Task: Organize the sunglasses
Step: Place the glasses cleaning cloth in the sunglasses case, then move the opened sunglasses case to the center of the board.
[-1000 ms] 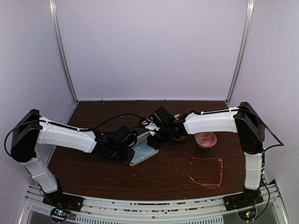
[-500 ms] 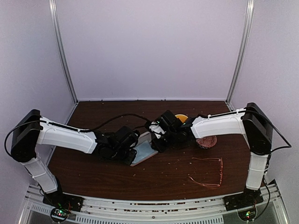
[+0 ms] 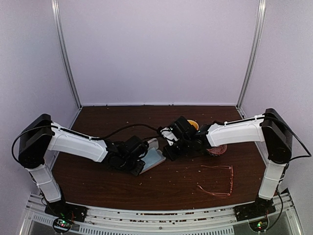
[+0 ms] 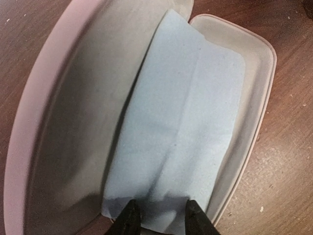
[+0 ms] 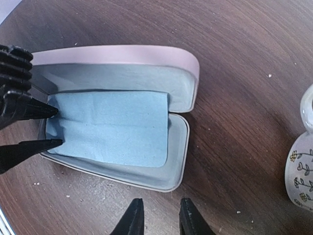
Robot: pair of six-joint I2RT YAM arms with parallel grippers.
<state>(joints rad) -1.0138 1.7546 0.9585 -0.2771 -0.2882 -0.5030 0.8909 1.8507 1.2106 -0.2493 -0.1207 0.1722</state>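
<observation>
The sunglasses, thin reddish wire frames, lie on the table at the front right, apart from both arms. The pink case lies open mid-table with the light blue cloth inside; both show in the right wrist view, case and cloth. My left gripper is open, its fingers astride the cloth's near end. My right gripper is open and empty, over bare table just off the case's long side.
A patterned mug stands right of the case, also at the right wrist view's edge. A yellow object sits behind the right arm. Crumbs dot the brown table. White walls close in the back and sides.
My right gripper has drawn back to the right, off the case, uncovering more of the yellow object. My left gripper has edged right, onto the case's end.
</observation>
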